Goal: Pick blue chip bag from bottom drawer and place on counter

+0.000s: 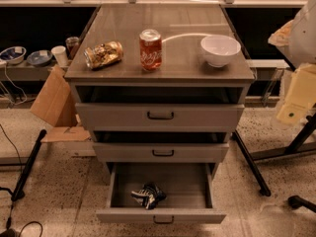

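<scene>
Now | blue chip bag point(148, 195) lying in open bottom drawer point(160, 216) | gripper partly in view at the right edge, wide open

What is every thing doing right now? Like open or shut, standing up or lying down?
bottom drawer: pulled wide open.
blue chip bag: crumpled, lying inside the bottom drawer.
top drawer: out a little.
middle drawer: out a little.
red can: standing upright on the counter.
golden can: crushed, lying on its side.
white bowl: right way up, looks empty.
gripper: wide open, partly in view at the right edge.
</scene>
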Controlling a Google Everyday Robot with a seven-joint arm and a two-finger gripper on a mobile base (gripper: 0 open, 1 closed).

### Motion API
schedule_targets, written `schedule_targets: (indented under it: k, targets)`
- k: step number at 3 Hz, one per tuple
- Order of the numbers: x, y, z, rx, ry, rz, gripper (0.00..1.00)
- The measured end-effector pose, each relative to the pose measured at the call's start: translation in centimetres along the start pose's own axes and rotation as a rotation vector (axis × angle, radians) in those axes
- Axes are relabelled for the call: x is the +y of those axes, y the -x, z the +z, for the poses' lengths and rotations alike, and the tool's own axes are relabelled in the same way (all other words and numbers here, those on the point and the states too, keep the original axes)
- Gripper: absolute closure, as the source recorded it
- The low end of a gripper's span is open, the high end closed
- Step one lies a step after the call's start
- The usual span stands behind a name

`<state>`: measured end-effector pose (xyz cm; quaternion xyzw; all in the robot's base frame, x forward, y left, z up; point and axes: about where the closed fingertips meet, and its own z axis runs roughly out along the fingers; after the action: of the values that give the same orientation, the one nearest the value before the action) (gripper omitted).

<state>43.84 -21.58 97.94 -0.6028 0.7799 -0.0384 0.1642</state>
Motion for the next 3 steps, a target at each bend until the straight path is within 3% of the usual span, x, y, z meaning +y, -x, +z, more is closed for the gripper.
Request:
schedule_targets:
  k: [1,2,3]
  targets:
    - [0.0,0.1,-0.1,-0.002,-0.003,-0.002,0.00]
    - [0.6,1.8,1.5,-0.012,-0.004,-0.098,0.00]
    - [1.8,4.5,6.1,-0.011,0.022,-0.276,0.00]
